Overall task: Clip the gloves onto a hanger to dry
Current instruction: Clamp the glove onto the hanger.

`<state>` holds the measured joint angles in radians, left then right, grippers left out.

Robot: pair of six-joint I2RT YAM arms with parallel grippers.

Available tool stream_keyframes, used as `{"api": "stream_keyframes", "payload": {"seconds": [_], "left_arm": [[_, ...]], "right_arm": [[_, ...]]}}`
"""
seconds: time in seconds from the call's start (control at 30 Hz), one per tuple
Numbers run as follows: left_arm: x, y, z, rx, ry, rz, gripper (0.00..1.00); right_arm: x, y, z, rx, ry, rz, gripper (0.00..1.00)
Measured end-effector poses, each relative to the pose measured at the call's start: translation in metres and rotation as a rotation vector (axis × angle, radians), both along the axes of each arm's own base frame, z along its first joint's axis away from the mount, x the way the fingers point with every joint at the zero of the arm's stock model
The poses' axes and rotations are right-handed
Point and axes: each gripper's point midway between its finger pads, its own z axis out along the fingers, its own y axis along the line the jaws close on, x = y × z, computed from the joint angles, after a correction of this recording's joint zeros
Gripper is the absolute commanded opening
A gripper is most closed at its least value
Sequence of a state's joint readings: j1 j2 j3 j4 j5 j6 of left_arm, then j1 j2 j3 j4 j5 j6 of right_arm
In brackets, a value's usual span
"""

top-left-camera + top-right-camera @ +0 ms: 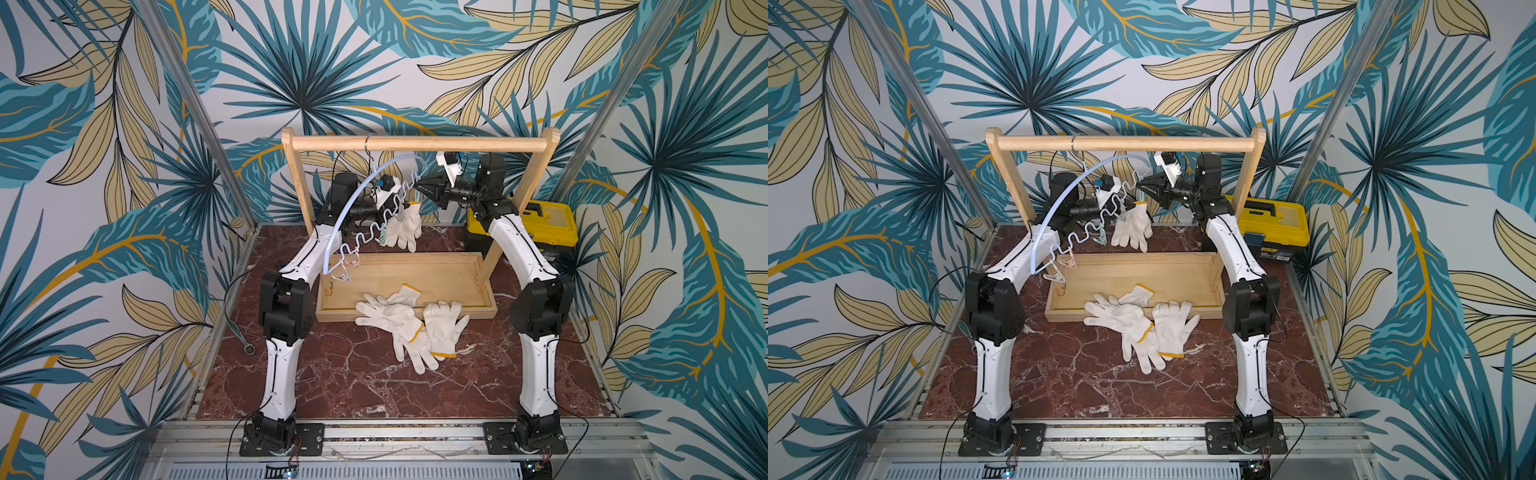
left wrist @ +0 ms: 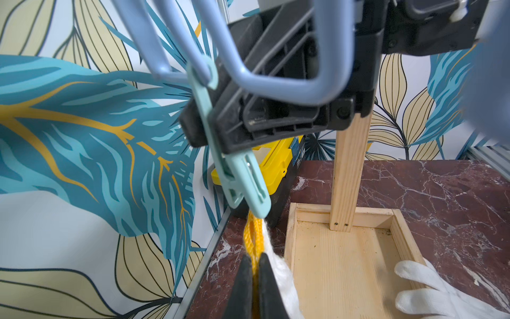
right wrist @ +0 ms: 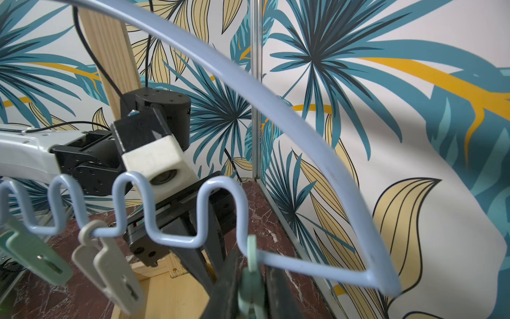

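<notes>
The pale-blue hanger [image 1: 353, 208] hangs by its hook from the wooden rail, tilted down to the left. My right gripper [image 3: 249, 265] is shut on a mint-green clip [image 3: 249, 284] at the hanger's high end. My left gripper [image 2: 255, 258] is shut on the yellow cuff [image 2: 252, 234] of a white glove [image 1: 405, 226] and holds it up under that same clip [image 2: 242, 187]. The cuff's top edge meets the clip's lower tips. The glove's fingers dangle above the tray. Four more gloves [image 1: 399, 320] lie piled at the tray's front edge, seen in both top views [image 1: 1129, 320].
The wooden rack [image 1: 415, 144] stands on a shallow wooden tray [image 1: 457, 266]. Other clips [image 3: 110, 268] dangle along the hanger's wavy lower wire. A yellow toolbox [image 1: 544, 224] sits at the back right. A wrench [image 1: 243, 340] lies at the table's left edge.
</notes>
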<state>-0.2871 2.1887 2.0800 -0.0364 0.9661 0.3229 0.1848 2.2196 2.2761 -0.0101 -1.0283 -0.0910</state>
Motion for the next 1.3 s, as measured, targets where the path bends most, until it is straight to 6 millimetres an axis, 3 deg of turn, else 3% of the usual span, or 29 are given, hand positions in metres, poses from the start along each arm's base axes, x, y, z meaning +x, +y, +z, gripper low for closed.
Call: {"api": "stream_keyframes", "payload": {"seconds": [0.53, 0.93, 1.3], "left_arm": [[-0.003, -0.005, -0.013, -0.005, 0.023, -0.059, 0.0], [-0.009, -0.009, 0.006, -0.032, -0.019, -0.125, 0.0], [-0.017, -0.012, 0.004, -0.038, -0.017, -0.191, 0.0]], "right_arm": [[-0.004, -0.001, 0.0, 0.053, 0.037, 0.052, 0.0], [-0.008, -0.001, 0.003, 0.066, 0.05, 0.076, 0.0], [-0.012, 0.0, 0.003, 0.066, 0.048, 0.098, 0.0]]}}
